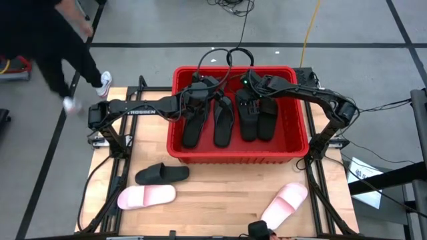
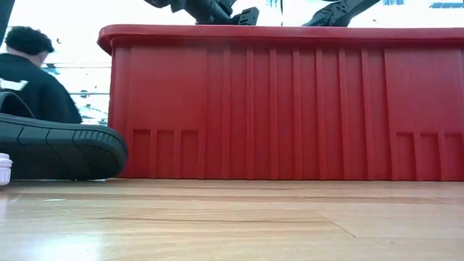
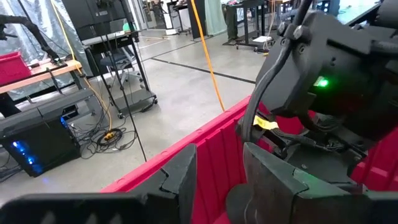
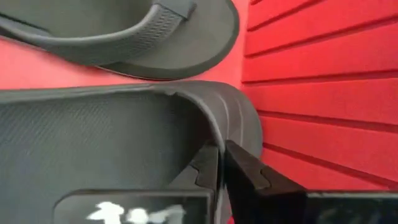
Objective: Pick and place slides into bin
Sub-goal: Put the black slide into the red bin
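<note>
The red bin (image 1: 237, 155) stands at the table's far middle and holds several black slides (image 1: 223, 120). My left gripper (image 1: 200, 90) hangs open over the bin's far left part, above the leftmost black slide (image 1: 192, 127); in its wrist view the fingers (image 3: 180, 180) stand apart. My right gripper (image 1: 250, 92) is down in the bin's far middle, shut on a black slide (image 4: 93, 143). Another black slide (image 1: 162, 174) and two pale pink slides (image 1: 147, 196) (image 1: 283, 203) lie flat on the table in front of the bin. My right gripper pinches the black slide at its curved, ridged rim (image 4: 233, 127), between two fingers (image 4: 249, 174) that stand almost together. The fingers point down into the bin. The gripper itself hides the exact place of contact. Whether the slide rests on the bin floor, I cannot tell.
The bin's near wall (image 2: 290, 109) fills the low view, with the loose black slide (image 2: 58, 148) to its left. A person (image 1: 53, 40) stands beyond the table's far left corner. Cables (image 1: 230, 57) lie on the floor behind the bin.
</note>
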